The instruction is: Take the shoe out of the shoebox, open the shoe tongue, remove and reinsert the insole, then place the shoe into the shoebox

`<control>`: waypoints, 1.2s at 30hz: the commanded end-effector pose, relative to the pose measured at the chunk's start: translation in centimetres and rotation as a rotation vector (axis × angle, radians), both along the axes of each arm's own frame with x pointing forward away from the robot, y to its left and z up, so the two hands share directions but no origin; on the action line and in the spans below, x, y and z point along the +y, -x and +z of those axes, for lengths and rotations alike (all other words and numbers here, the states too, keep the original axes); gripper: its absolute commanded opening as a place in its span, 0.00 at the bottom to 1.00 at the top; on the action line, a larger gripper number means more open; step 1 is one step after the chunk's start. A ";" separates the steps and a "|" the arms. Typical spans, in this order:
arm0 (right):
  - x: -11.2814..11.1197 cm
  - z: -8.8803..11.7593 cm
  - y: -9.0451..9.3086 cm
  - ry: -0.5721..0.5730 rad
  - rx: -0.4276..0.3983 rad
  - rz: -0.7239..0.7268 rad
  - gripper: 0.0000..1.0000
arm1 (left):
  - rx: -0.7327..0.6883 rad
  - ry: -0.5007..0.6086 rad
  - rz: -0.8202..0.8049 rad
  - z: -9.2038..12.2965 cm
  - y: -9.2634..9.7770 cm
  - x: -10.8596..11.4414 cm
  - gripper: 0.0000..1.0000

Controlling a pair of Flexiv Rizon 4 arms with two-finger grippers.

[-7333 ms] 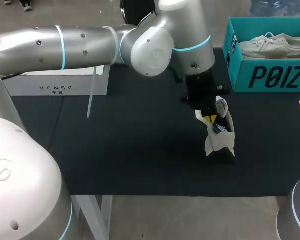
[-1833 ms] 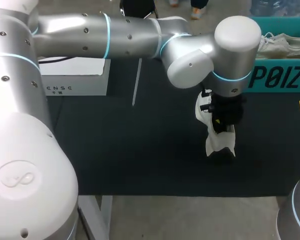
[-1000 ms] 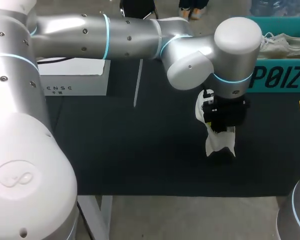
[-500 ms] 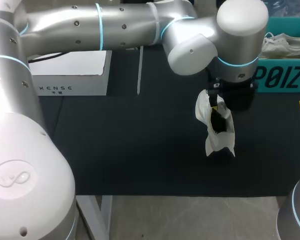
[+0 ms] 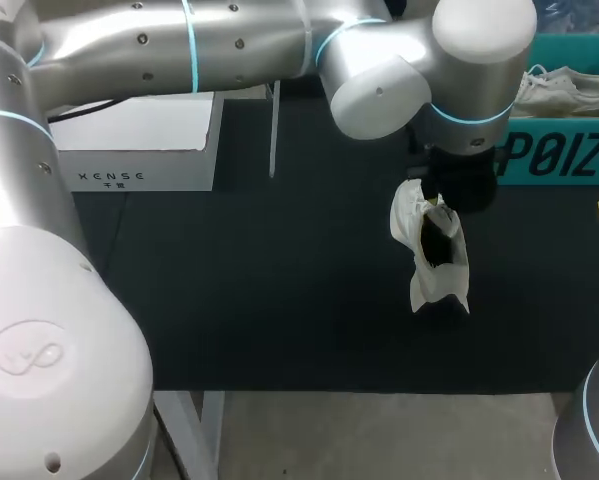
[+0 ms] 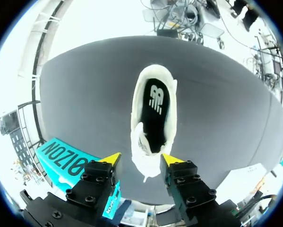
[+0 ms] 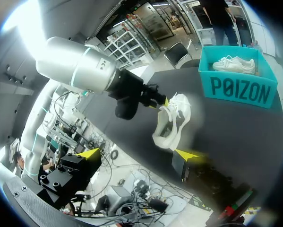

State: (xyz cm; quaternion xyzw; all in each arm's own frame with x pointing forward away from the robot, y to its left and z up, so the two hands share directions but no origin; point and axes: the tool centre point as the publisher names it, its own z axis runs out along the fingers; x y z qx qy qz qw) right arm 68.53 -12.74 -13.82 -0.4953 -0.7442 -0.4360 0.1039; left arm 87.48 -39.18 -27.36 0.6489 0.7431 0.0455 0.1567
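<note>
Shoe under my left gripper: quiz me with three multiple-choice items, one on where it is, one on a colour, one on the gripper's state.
1. Where is the shoe?
A. on the floor
B. on the black mat
C. held up in the air

2. What colour is its insole?
A. red
B. black
C. yellow

3. How is the left gripper?
A. shut on the heel
B. shut on the insole
C. open above the shoe

Answers:
1 B: the head view shows it resting on the mat.
2 B: the left wrist view looks straight into it at a black insole.
3 C: the yellow tips are spread and pinch nothing.
</note>
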 end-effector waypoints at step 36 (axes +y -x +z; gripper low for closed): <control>0.0 0.0 1.2 0.003 -0.012 -0.016 1.00 | 0.086 0.045 0.088 -5.0 2.3 1.8 0.00</control>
